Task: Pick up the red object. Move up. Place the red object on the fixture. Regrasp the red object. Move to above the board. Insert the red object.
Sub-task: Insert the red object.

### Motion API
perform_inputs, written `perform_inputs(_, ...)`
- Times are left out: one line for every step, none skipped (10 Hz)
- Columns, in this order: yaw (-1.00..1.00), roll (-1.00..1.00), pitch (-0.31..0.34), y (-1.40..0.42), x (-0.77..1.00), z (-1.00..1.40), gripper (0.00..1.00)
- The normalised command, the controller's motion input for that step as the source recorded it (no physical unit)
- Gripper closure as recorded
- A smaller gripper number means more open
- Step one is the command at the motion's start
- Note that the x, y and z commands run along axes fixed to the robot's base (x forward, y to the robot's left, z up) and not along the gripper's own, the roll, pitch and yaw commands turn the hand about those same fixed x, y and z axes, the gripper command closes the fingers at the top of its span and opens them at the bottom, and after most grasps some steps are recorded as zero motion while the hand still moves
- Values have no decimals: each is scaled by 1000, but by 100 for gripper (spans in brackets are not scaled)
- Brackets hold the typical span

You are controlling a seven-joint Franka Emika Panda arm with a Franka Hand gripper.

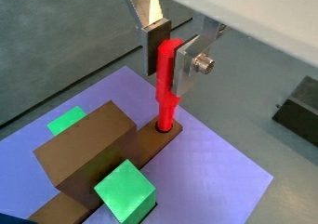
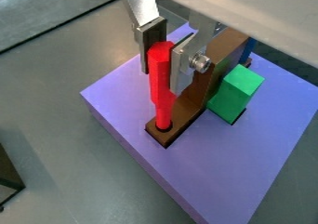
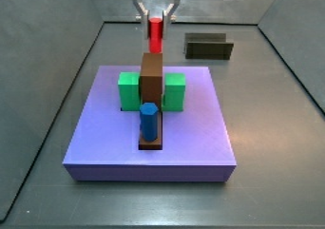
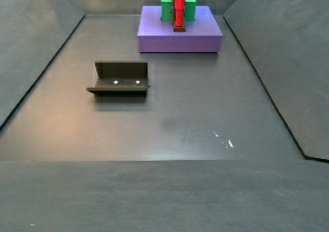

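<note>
Silver finger plates with dark pads fill the near part of a wrist view, and the gripper [image 1: 172,51] has its jaws closed on the upper half of the small bright red cylindrical peg, the red object [image 1: 165,88], which stands upright with its lower end down in a hole at the end of the long brown bar [image 1: 106,163]. Green blocks [image 1: 125,191] sit beside that bar on the large lavender-purple square slab, the board [image 1: 218,167], and a dark shape at the edge is probably the fixture [image 1: 298,107]. Switching wrist views, same story: the gripper [image 2: 168,42] clamps the red object [image 2: 161,84], its tip sunk into the brown bar [image 2: 187,112], the board [image 2: 137,144] spread underneath. Over to a side view, the gripper [image 3: 155,12] hangs above the far end of the board [image 3: 152,147], the red object [image 3: 155,31] showing just behind the brown bar [image 3: 151,85], a blue peg [image 3: 148,121] upright at the near end, and the small dark olive-grey L-shaped fixture [image 3: 208,47] sits empty beyond. Last side view, the fixture [image 4: 119,78] lies bare on the grey surface [image 4: 167,130], well apart from the board [image 4: 180,34]. My read: pick-up, fixture stop and regrasp are done, insertion is under way, and only seating fully and letting go remain.
</note>
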Motion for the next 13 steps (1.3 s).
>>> perform_inputs(0, 0, 0, 0, 0, -200, 100)
perform_inputs(0, 0, 0, 0, 0, -189, 100)
perform_inputs(0, 0, 0, 0, 0, -189, 100)
perform_inputs(0, 0, 0, 0, 0, -206, 100)
perform_inputs(0, 17, 0, -51, 120, -311, 100)
perform_inputs(89, 37, 0, -86, 311, -423, 100)
perform_inputs(89, 57, 0, -51, 320, -431, 100)
perform_inputs(71, 90, 19, 0, 371, -411, 100)
perform_inputs(86, 124, 44, 0, 397, -371, 100)
perform_inputs(131, 161, 0, 0, 226, -346, 100)
perform_inputs(143, 227, 46, 0, 223, -223, 100)
perform_inputs(83, 286, 126, 94, 160, -94, 100)
perform_inputs(63, 310, 196, 134, 154, 0, 100)
